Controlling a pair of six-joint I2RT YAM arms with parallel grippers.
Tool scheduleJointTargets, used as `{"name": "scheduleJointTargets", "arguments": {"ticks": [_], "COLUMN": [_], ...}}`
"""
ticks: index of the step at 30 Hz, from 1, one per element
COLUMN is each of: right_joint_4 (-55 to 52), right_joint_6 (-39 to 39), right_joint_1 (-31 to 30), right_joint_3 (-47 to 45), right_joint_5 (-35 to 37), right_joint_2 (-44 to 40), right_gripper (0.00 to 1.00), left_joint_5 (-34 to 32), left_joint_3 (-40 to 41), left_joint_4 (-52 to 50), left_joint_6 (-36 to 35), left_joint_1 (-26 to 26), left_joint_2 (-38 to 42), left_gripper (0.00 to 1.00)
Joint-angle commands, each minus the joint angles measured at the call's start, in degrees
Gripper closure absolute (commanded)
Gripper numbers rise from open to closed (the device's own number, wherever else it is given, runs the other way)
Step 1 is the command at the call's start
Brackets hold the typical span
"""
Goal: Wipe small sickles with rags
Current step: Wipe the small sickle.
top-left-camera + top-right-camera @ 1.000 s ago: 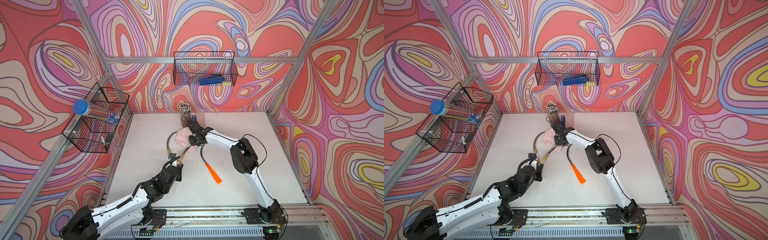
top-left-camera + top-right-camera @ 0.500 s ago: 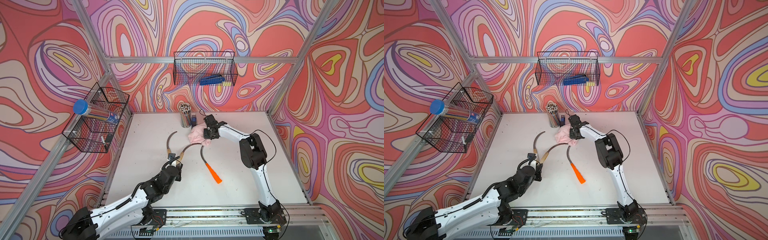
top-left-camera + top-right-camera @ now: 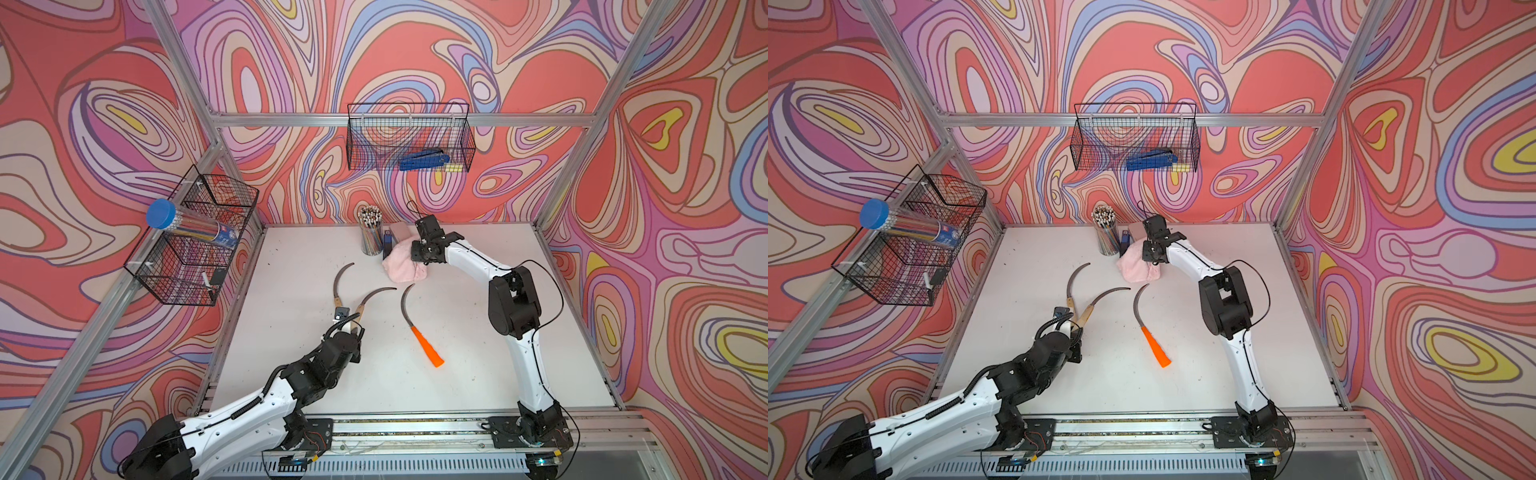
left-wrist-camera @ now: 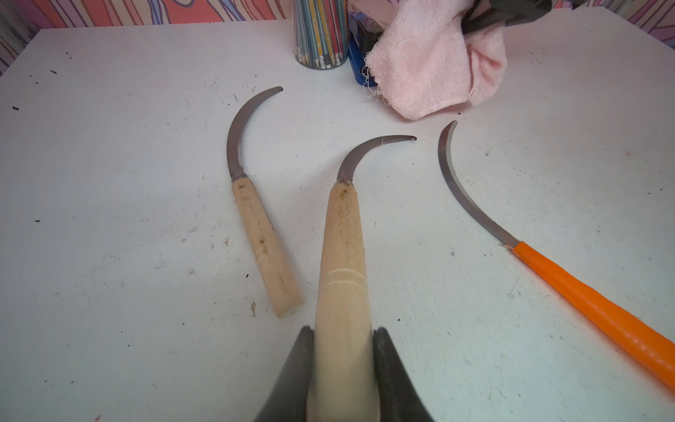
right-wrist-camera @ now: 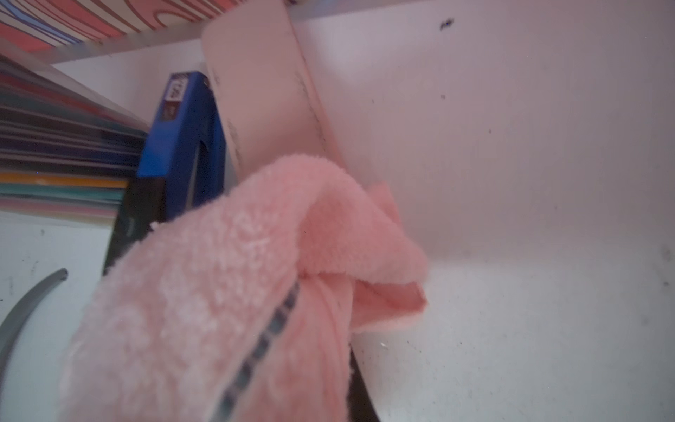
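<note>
Clock directions treat the white table point(image 3: 343, 394) as the dial, with twelve at the back wall. My left arm point(image 3: 257, 411) reaches in from seven o'clock. My right arm point(image 3: 515, 303) rises from five and bends over toward twelve. One wire basket point(image 3: 409, 141) hangs on the back wall at twelve, and a second wire basket point(image 3: 195, 241) hangs on the side wall at ten.

My right gripper point(image 3: 419, 257) is clamped on the pink rag point(image 3: 401, 266), which hangs bunched from the grip at twelve o'clock, near the back edge. I cannot tell whether its lowest fold touches the table.

My left gripper point(image 4: 343, 343) is closed tight around the butt end of a wooden-handled sickle point(image 4: 343, 255). It is at nine o'clock from the table's centre, and its dark blade curves toward one. Just beside it on the nine o'clock side, not touching, a second wooden-handled sickle point(image 4: 261, 244) lies flat with its blade tip toward twelve. The orange-handled sickle point(image 3: 424, 340) lies flat at the centre, handle toward five. Its blade tip points toward twelve, near the rag but apart from it.

A pencil cup point(image 3: 371, 235) stands at eleven by the back edge. Between the cup and the rag are a small blue box point(image 5: 182, 131) and a smooth pink case point(image 5: 255, 91), both just beside the rag.
</note>
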State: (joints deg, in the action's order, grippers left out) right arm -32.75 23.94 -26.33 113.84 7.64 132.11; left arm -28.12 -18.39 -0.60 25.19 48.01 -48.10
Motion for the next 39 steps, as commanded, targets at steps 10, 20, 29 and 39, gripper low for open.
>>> {"name": "scheduleJointTargets", "arguments": {"ticks": [10, 20, 29, 39], "right_joint_4": [2.8, 6.7, 14.5, 18.7], "right_joint_6": [-3.6, -0.3, 6.1, 10.7], "right_joint_1": [-9.7, -15.8, -19.9, -23.0], "right_joint_3": [7.6, 1.8, -11.0, -18.9], "right_joint_5": [6.7, 4.3, 2.4, 1.7], "right_joint_2": [6.6, 6.5, -1.5, -9.6], "right_gripper": [1.00, 1.00, 1.00, 1.00], "left_joint_5": [3.7, 2.7, 1.2, -1.3], "left_joint_3": [-0.4, -0.7, -0.9, -1.4], "left_joint_4": [-1.1, -1.4, -2.0, -2.5], "left_joint_6": [0.2, 0.4, 0.9, 1.7], "left_joint_1": [-0.2, -0.1, -0.2, -0.1], "left_joint_2": [3.8, 3.1, 2.8, 0.5], "left_gripper": [1.00, 1.00, 1.00, 1.00]}}
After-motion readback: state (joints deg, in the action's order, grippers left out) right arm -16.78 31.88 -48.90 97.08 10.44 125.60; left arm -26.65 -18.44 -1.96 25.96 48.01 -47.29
